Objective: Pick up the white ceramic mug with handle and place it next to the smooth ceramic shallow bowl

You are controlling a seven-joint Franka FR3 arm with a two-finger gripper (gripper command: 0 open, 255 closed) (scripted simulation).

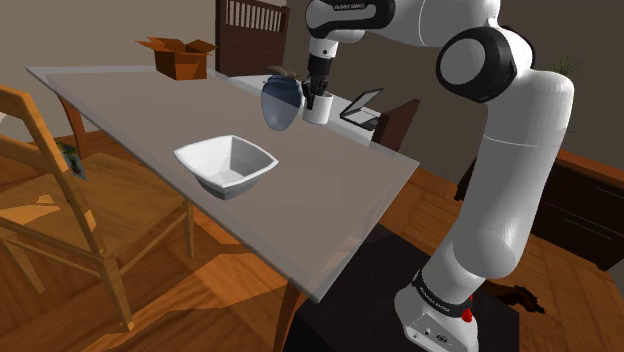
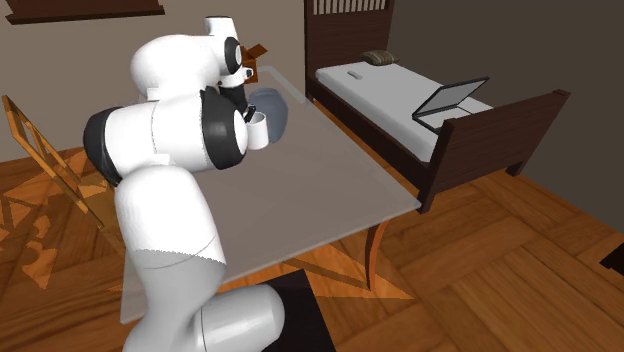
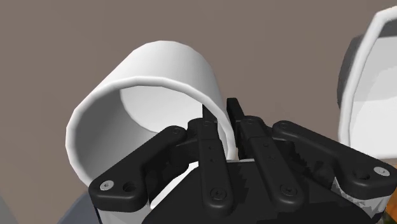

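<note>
A white mug (image 1: pixel 318 110) stands near the far edge of the grey table (image 1: pixel 340 190), beside a dark blue-grey vase (image 1: pixel 281 100). My gripper (image 1: pixel 318 94) comes down onto it from above and is shut on its rim. In the wrist view the black fingers (image 3: pixel 234 109) clasp the mug's wall (image 3: pixel 153 70), one inside and one outside, gripper (image 3: pixel 221 118). Whether the mug rests on the table or hangs just above it I cannot tell. The white shallow bowl (image 1: pixel 228 165) sits nearer the table's middle, apart from the mug; its rim (image 3: pixel 372 70) shows beside the gripper.
A cardboard box (image 1: pixel 183 55) sits at the table's far corner. A wooden chair (image 1: pixel 60 200) stands at the shoulder view's left, a dark bed (image 1: pixel 250 25) behind the table. An open laptop (image 2: pixel 452 100) lies on the bed (image 2: pixel 400 95) past the table.
</note>
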